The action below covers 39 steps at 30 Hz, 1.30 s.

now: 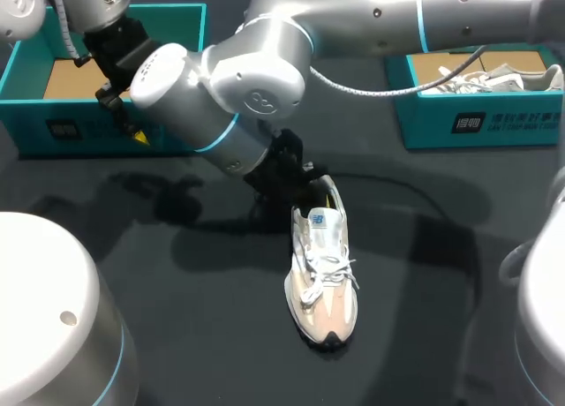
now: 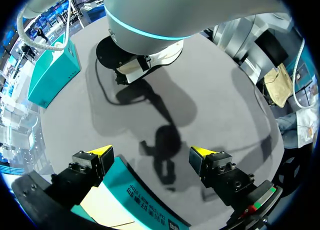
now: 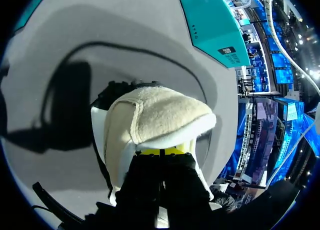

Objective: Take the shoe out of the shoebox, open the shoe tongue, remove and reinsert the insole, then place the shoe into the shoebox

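A white and beige sneaker (image 1: 323, 274) lies on the dark table, toe towards the front edge. My right arm comes across from the right, and its gripper (image 1: 300, 187) is pushed down into the shoe's heel opening. In the right wrist view the right gripper (image 3: 162, 151) has its yellow tips together, just behind the beige padded heel lining (image 3: 160, 115); I cannot tell whether anything is pinched. My left gripper (image 1: 134, 131) hangs open and empty over the front wall of the teal shoebox (image 1: 62, 128) at the back left. Its fingers (image 2: 102, 152) straddle that wall (image 2: 145, 205).
A second teal shoebox (image 1: 494, 115) at the back right holds another white shoe (image 1: 494, 78). The right arm's big elbow (image 1: 256, 79) spans the table's middle. From the left wrist, the sneaker (image 2: 145, 65) shows under that arm. Two white robot bases (image 1: 44, 318) flank the front corners.
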Each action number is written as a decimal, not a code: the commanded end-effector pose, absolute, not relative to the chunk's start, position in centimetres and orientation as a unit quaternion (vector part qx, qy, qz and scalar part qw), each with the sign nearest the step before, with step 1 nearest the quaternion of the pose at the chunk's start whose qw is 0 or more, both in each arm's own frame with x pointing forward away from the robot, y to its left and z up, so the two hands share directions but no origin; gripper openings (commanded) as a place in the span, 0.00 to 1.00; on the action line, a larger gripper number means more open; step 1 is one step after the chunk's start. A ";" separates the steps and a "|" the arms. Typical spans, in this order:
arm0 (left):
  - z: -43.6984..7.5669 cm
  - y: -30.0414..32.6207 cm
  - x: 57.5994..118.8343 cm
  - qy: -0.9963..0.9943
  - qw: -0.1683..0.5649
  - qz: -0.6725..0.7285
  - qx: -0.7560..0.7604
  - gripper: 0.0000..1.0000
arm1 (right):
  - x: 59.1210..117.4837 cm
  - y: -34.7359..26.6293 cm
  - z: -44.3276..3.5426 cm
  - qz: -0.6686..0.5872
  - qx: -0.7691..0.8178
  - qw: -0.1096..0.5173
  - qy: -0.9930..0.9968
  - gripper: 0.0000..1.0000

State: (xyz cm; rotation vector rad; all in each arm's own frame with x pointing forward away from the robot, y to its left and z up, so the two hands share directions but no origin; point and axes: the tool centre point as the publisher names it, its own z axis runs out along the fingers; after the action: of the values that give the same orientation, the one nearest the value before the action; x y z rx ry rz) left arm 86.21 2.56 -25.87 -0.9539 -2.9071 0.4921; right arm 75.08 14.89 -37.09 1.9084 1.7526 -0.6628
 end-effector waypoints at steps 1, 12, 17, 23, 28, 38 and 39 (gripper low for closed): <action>-25.9 2.5 86.1 -0.938 0.021 0.158 -0.308 1.00 | 74.0 15.2 -35.3 -0.202 0.769 0.283 0.536 0.00; -25.9 2.5 86.1 -0.938 0.021 0.158 -0.308 1.00 | 74.1 14.0 -36.3 -0.215 0.768 0.280 0.535 0.00; -25.9 2.5 86.1 -0.938 0.021 0.158 -0.308 1.00 | 74.2 13.3 -37.4 -0.212 0.775 0.264 0.534 0.00; -25.9 2.5 86.1 -0.938 0.021 0.158 -0.308 1.00 | 74.1 13.3 -37.4 -0.203 0.779 0.255 0.536 0.00; -25.9 2.5 86.1 -0.938 0.021 0.158 -0.308 1.00 | 73.9 13.6 -36.9 -0.198 0.780 0.255 0.536 0.00; -24.6 3.6 86.7 -0.924 0.016 0.184 -0.334 1.00 | 73.8 14.3 -36.5 -0.179 0.782 0.256 0.539 0.00; -24.5 3.8 86.8 -0.923 0.013 0.183 -0.338 1.00 | 73.8 14.3 -36.4 -0.179 0.782 0.256 0.539 0.00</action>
State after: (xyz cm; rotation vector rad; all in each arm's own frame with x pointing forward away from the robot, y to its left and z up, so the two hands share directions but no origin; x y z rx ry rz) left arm 86.63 2.96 -24.74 -1.0406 -2.8808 0.5599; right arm 74.50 14.23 -36.55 1.9215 1.7857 -0.6007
